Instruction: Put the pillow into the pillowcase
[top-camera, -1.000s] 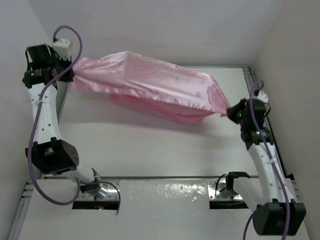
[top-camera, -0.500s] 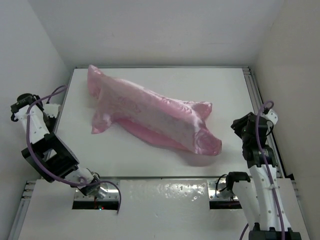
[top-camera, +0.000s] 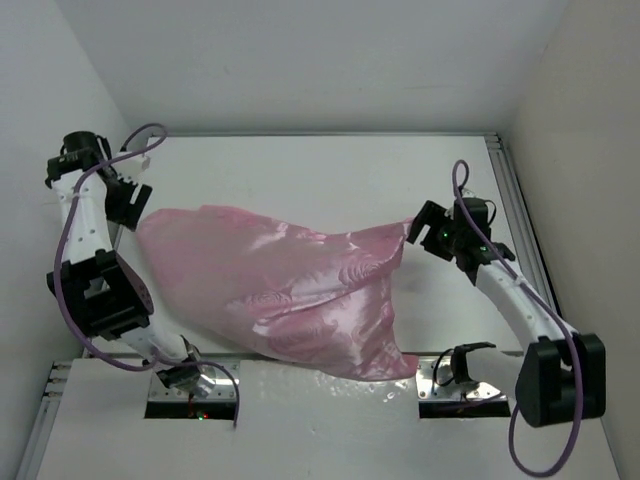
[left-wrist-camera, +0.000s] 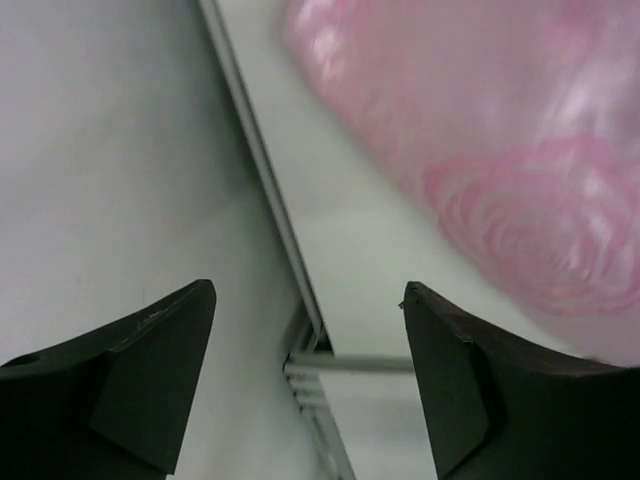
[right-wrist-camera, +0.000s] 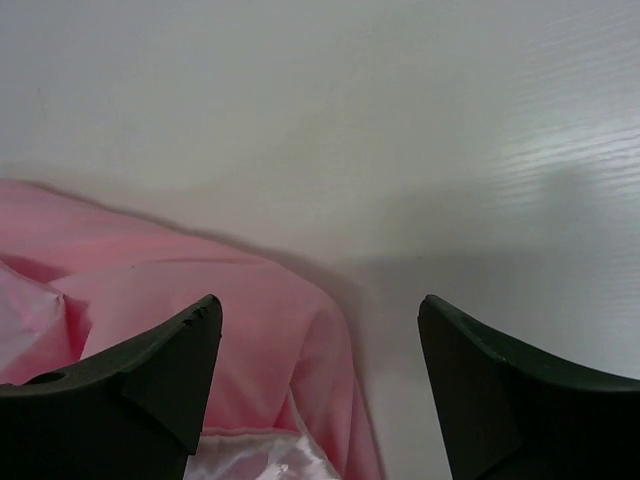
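The pink satin pillowcase (top-camera: 280, 295) lies plump on the white table (top-camera: 300, 180), and its near corner reaches over the front edge. No cream pillow shows in any view. My left gripper (top-camera: 130, 205) hovers open just off the pillowcase's left end. In the left wrist view the rose-patterned pillowcase (left-wrist-camera: 500, 160) sits up and to the right of my left gripper (left-wrist-camera: 310, 300), whose open jaws hold nothing. My right gripper (top-camera: 420, 230) stands open at the pillowcase's right corner. In the right wrist view the pillowcase (right-wrist-camera: 180, 290) lies below my right gripper (right-wrist-camera: 320, 310), ungripped.
White walls close in the table on the left, back and right. A metal rail (left-wrist-camera: 265, 190) runs along the left table edge and another rail (top-camera: 510, 200) along the right. Both arm bases sit on the mounting plate (top-camera: 330, 385) at the near edge.
A second ago both grippers held the pillowcase stretched in the air by its ends. Both have opened and let go; it dropped and now lies nearer the front edge.
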